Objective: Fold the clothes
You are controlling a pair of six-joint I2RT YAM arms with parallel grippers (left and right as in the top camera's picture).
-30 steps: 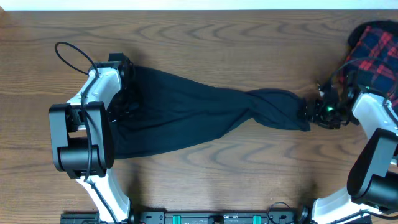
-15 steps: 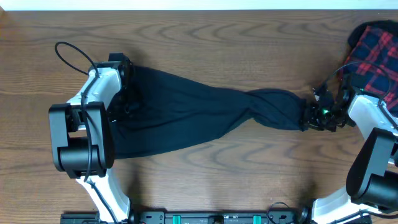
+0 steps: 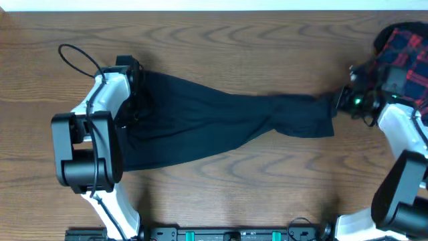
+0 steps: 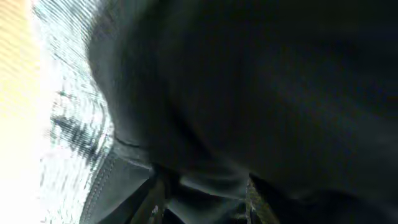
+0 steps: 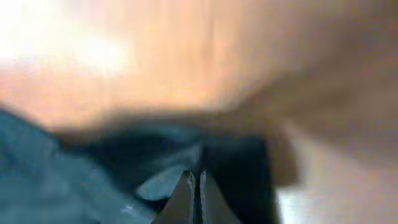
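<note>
long black soft-fabric trousers (image 3: pixel 214 124) stretched unfolded across middle of brown wooden desk (image 3: pixel 221 40); no fold made, all folding left; left gripper (image 4: pixel 202 202) at waist end, fingers apart, cloth between, hold unclear; right gripper (image 5: pixel 193 190) pinched closed on leg end; red-and-black plaid garment (image 3: pixel 404 50) at far right corner

Trousers (image 3: pixel 200 120): plain black, no print; in right wrist view the fabric reads dk blue-grey. Table (image 3: pixel 234 40): mid-brown wood w/ darker wavy grain, pale white strip along far edge. Plaid garment (image 3: pixel 408 43) at far right corner: red & dk navy/black checks. Left arm (image 3: pixel 107 94) & right arm (image 3: pixel 401 127): white shells, black joints. Cable (image 3: pixel 81 55): black. Green light (image 3: pixel 358 102) on right arm's wrist.
</note>
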